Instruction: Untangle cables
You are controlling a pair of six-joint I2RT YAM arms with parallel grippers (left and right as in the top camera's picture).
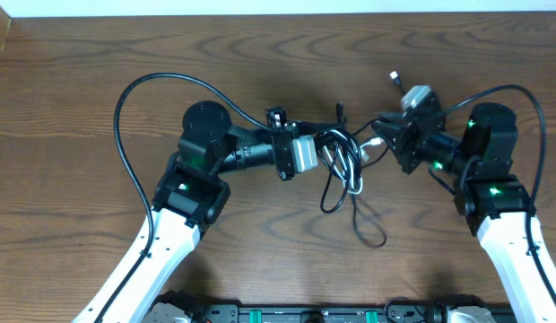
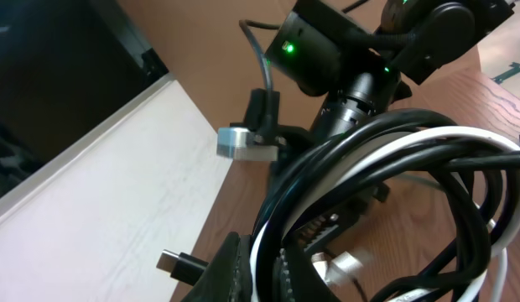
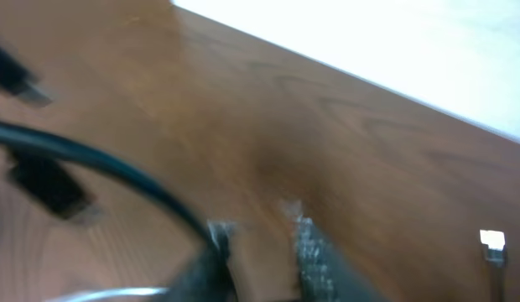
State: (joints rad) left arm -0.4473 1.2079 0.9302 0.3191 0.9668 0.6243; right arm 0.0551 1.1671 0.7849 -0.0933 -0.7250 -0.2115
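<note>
Pinching the cables [image 1: 352, 175] w/ left claw [image 1: 325, 149] — right claw [image 1: 378, 142] blurred, grip can't tell.

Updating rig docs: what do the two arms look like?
The left arm and right arm match: white lower links, black joint housings with green LEDs, a silver-grey wrist block on each. A thick black arm cable loops out beside each.

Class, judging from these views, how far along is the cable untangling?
Done: nothing clearly; the thin black and white cables form one tangled bundle. In hand: the left gripper clamps that bundle; the right gripper sits beside it, grip unclear. Left: separating every cord.
</note>
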